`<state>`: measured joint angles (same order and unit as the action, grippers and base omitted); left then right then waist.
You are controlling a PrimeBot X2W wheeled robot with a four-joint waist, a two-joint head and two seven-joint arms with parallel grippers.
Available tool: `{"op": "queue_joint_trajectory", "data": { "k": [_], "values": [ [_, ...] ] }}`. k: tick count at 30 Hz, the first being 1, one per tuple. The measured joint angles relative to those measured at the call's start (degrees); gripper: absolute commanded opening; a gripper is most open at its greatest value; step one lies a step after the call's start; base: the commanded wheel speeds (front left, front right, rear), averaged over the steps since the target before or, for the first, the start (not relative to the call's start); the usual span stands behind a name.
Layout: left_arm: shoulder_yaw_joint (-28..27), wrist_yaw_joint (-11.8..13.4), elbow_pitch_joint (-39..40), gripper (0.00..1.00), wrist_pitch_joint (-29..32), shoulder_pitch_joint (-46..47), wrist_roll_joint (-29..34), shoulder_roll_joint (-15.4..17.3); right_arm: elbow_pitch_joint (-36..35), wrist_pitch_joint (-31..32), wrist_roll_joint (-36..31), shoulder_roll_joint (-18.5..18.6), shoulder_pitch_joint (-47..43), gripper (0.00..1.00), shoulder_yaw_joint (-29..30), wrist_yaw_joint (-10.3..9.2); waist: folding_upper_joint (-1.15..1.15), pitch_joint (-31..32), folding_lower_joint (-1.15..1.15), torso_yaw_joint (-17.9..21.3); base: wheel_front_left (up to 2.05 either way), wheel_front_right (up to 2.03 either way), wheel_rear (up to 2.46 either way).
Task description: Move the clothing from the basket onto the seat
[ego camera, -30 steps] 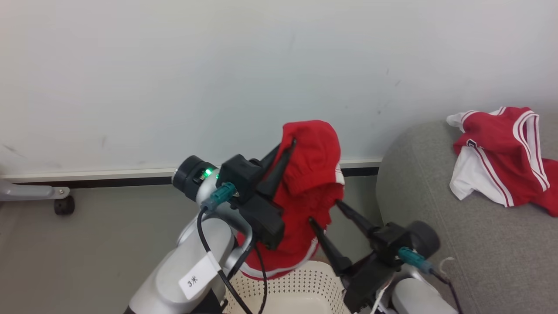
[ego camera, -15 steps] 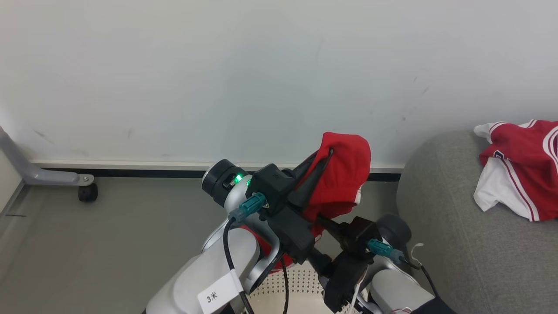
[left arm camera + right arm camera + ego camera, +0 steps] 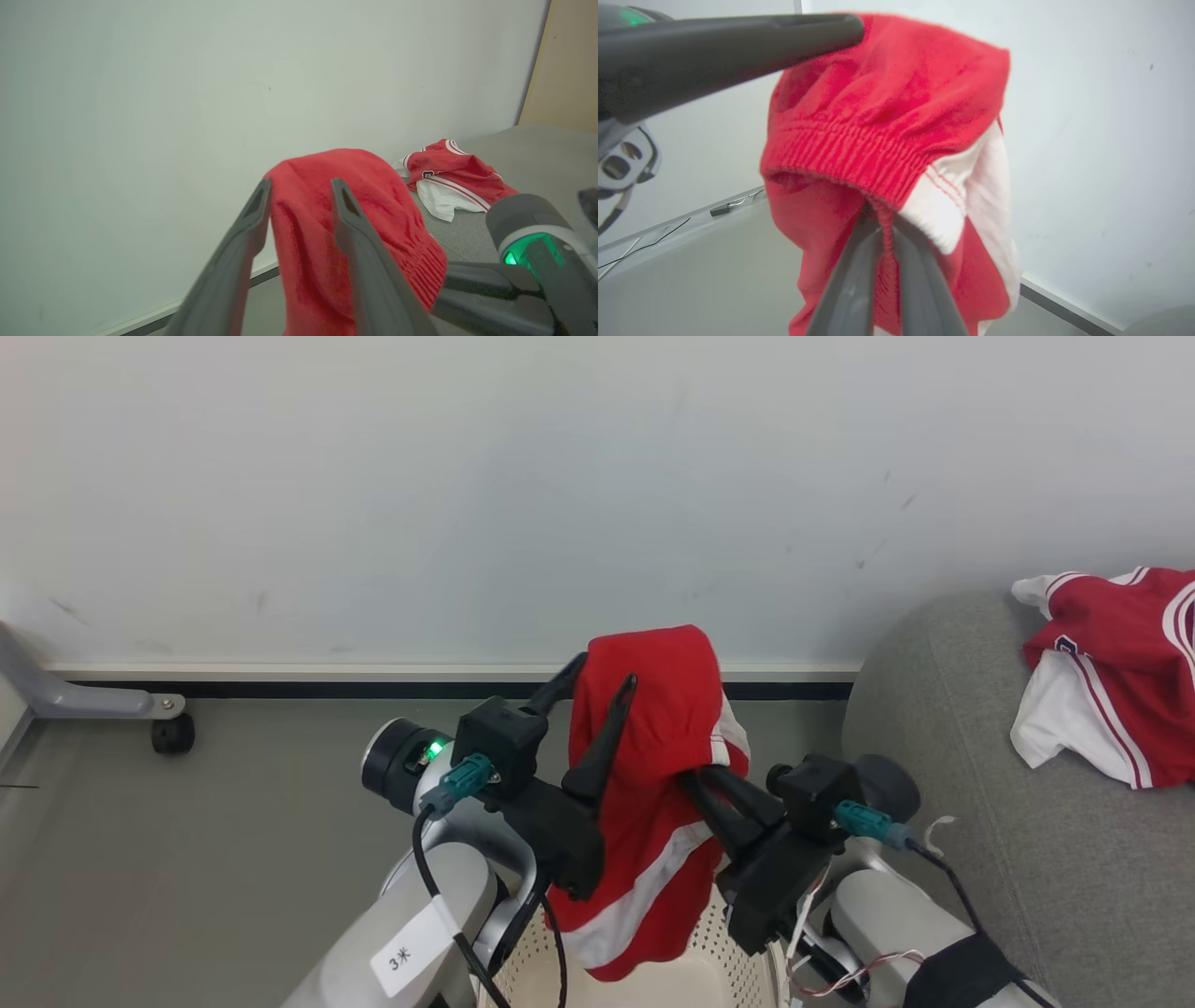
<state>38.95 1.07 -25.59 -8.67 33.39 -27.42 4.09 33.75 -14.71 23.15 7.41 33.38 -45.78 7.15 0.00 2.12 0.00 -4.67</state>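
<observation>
Head view: the red shorts [image 3: 653, 775] are held above the basket [image 3: 711, 938], hanging lengthwise toward 6 o'clock, pinched at the waistband by the closed right gripper [image 3: 697, 773] and wedged between the left gripper [image 3: 605, 669] fingers, while the seat [image 3: 934, 709], by which another red garment [image 3: 1111, 691] is borne, lies at 3 o'clock, nearer the right arm.
</observation>
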Motion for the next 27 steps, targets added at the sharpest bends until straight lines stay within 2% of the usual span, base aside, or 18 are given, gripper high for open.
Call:
{"op": "queue_joint_trajectory", "data": {
  "k": [7, 18, 27],
  "values": [
    [-1.2, 0.6, -0.8, 1.0, -1.1, -2.3, -0.3, 1.7, -2.2, 0.0, 1.4, 3.6, 0.3, 0.0, 3.7, 0.0, 0.0, -0.5, 0.0, 1.8, 0.0, 0.0, 0.0],
    [-0.1, 1.0, 0.8, 1.0, -2.9, -8.1, -0.3, 2.4, -6.0, 0.0, 1.4, 9.0, -0.5, 0.0, 7.8, -0.13, 0.0, -0.6, 0.0, 5.1, 0.0, 0.0, 0.0],
    [1.6, 1.0, 3.1, 1.0, -3.6, -12.1, -0.2, 2.7, -10.3, 0.0, 0.2, 13.7, -1.4, 0.0, 10.7, -1.7, 0.0, -0.6, 0.0, 9.5, 0.0, 0.0, 0.0]
  ]
}}
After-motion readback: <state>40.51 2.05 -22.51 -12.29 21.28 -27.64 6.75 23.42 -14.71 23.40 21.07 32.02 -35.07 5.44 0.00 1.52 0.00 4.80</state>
